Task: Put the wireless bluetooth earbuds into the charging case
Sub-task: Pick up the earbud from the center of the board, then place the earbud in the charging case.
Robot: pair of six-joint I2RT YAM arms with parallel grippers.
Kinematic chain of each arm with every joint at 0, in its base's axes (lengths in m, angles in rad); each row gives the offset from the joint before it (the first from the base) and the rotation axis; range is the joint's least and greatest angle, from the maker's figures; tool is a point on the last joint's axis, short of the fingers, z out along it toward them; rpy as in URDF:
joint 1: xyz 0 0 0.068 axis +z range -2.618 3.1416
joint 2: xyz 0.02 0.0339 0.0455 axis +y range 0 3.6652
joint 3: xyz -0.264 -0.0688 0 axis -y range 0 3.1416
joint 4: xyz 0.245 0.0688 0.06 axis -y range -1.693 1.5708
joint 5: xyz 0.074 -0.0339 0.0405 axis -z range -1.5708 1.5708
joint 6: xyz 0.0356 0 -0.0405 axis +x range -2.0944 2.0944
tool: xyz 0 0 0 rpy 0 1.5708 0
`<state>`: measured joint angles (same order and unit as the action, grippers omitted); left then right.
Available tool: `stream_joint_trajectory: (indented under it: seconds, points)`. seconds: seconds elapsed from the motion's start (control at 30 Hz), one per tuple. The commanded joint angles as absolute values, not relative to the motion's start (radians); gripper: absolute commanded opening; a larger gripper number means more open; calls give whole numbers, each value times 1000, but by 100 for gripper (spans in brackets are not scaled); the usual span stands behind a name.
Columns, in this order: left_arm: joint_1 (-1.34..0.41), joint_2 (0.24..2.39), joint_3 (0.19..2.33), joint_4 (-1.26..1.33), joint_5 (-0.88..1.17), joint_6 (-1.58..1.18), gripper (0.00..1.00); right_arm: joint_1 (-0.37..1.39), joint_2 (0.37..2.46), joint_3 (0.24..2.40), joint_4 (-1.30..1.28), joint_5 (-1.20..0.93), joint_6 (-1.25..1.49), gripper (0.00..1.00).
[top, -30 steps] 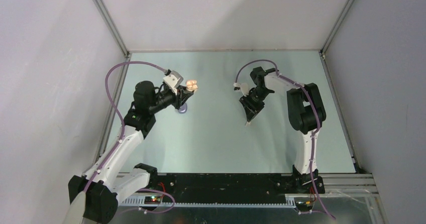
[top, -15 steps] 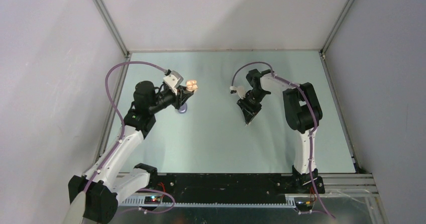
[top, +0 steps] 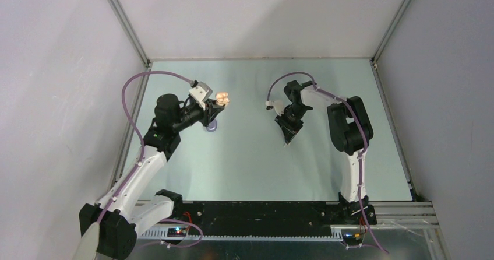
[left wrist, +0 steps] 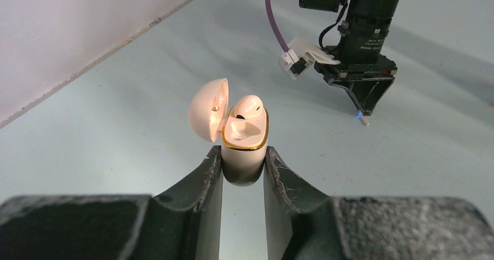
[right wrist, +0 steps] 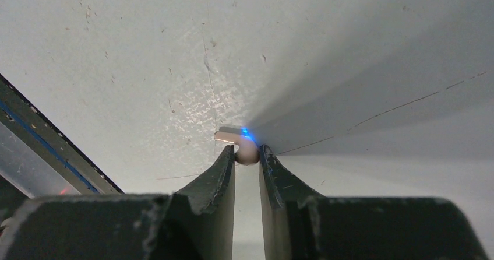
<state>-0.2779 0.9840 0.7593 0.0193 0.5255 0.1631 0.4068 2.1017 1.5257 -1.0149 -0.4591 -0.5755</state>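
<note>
My left gripper is shut on the body of a white charging case with a gold rim, holding it above the table. Its lid stands open to the left. One white earbud sits in the case. In the top view the case is at the centre left. My right gripper points down at the table and is shut on a second white earbud whose stem shows a blue light. This gripper is right of the case and also shows in the left wrist view.
A small lavender round thing lies on the table under the left gripper. The table is pale grey-green, enclosed by white walls with metal frame posts. A dark rail crosses the left of the right wrist view.
The right arm's wrist has shifted slightly left, with its fingertips staying near the same spot on the table. The left arm and the case have not moved.
</note>
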Motion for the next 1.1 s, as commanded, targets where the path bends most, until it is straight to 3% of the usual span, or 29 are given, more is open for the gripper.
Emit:
stream_joint_trajectory:
  seconds: [0.0, 0.33, 0.53, 0.73, 1.07]
  points:
    - [-269, 983, 760, 89, 525, 144, 0, 438, 2061, 1515, -966, -417, -580, 18]
    - [-269, 1055, 776, 141, 569, 95, 0, 467, 1846, 1569, -944, -307, -646, 0]
    - [-286, 1112, 783, 270, 534, 25, 0, 537, 1627, 1676, -852, -109, -674, 0]
    - [-338, 1137, 792, 391, 520, 41, 0, 734, 1512, 1733, -627, 107, -776, 0]
    - [-425, 1205, 829, 522, 502, 8, 0, 819, 1513, 1728, -451, 133, -984, 0]
